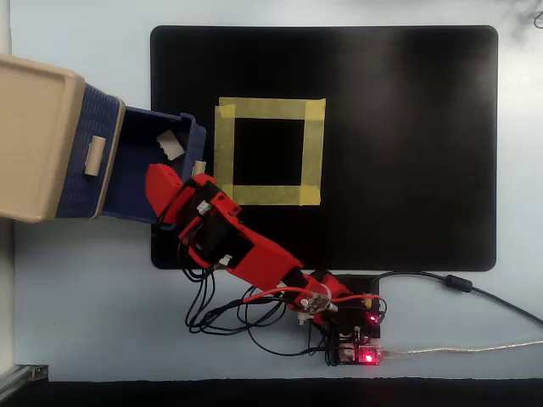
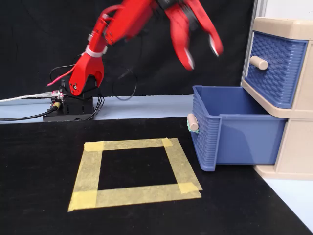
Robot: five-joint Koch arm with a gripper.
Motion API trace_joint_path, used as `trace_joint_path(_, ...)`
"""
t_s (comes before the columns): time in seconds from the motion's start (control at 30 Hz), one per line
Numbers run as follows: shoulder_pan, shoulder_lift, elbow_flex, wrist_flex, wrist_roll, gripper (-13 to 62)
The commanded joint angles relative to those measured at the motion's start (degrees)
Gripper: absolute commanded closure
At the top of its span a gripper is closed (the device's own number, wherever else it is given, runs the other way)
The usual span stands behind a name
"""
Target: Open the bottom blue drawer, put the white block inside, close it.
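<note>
The bottom blue drawer (image 1: 197, 134) (image 2: 247, 139) stands pulled out of the beige cabinet (image 1: 34, 136) (image 2: 293, 149), its beige handle (image 2: 192, 122) facing the mat. The white block (image 1: 171, 144) lies on the drawer's floor near the front wall in the overhead view; in the fixed view the drawer wall hides it. My red gripper (image 2: 200, 53) (image 1: 159, 182) hangs open and empty above the drawer's near front corner, well clear of the rim.
The upper blue drawer (image 2: 274, 68) is shut. A yellow tape square (image 1: 267, 108) (image 2: 132, 144) lies on the black mat (image 1: 407, 144) beside the open drawer. The arm's base (image 1: 352, 326) (image 2: 68, 105) and cables sit at the mat's edge.
</note>
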State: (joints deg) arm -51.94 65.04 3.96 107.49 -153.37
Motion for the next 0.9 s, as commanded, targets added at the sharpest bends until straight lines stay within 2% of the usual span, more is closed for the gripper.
trace_joint_path(0.0, -0.26, 2.20, 0.79, 7.82, 9.23, 14.9)
trace_joint_path(0.07, 1.23, 2.20, 5.89, 8.17, 15.73, 15.1)
trace_joint_path(0.3, 1.14, -3.52, 21.09, 5.71, 19.60, 14.8)
trace_joint_path(0.5, -3.25, -12.39, 18.37, -6.06, 18.98, 14.3)
trace_joint_path(0.7, -7.38, -24.17, 7.12, -31.82, 10.72, 14.4)
trace_joint_path(0.87, -7.38, -26.02, 5.98, -32.78, 5.19, 14.2)
